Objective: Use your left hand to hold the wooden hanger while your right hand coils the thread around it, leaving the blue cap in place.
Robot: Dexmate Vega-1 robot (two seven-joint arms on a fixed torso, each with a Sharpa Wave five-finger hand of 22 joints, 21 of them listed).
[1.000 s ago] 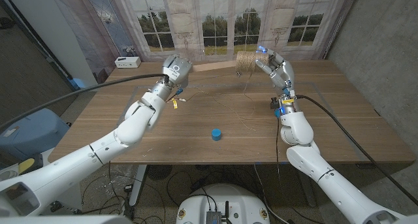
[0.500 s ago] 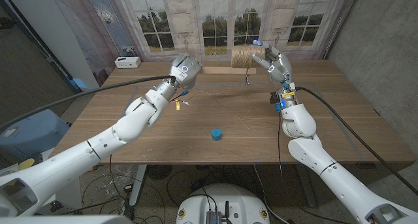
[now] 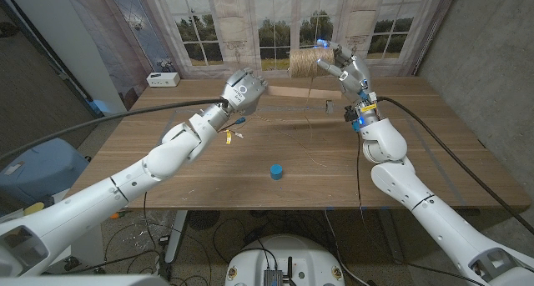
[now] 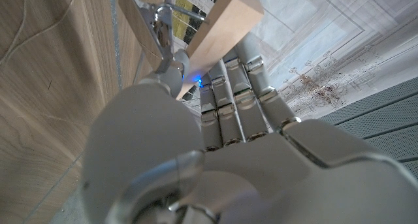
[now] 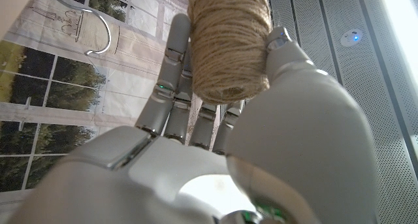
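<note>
The coiling step is in hand. The left hand (image 3: 243,89) is raised over the far side of the table and grips one end of the wooden hanger (image 3: 279,89), a pale, square-edged bar; in the left wrist view the bar (image 4: 219,25) runs out beyond the fingers (image 4: 238,87), which close against it with the thumb on the near side. The right hand (image 3: 344,69) is up at the bar's other end. In the right wrist view its fingers (image 5: 173,87) stand behind a thick coil of thread (image 5: 228,44) and the thumb lies along the coil's side, so the hand appears to hold the wound bundle; whether it also pinches the loose strand cannot be told.

The thread is coarse, tan and twine-like, wound in many close turns into a fat barrel (image 3: 305,66) just beside the right fingers. A thin loose strand (image 3: 310,111) drops from the coil toward the table and trails across it.

The blue cap (image 3: 275,171) stands on the table toward the near edge, well apart from both hands and below them.

In my judgement the winding has barely begun, with slack still to take up. The next move calls for the right hand to carry the strand round the bar again while the left keeps the bar steady, and for the trailing strand to stay off the cap.
</note>
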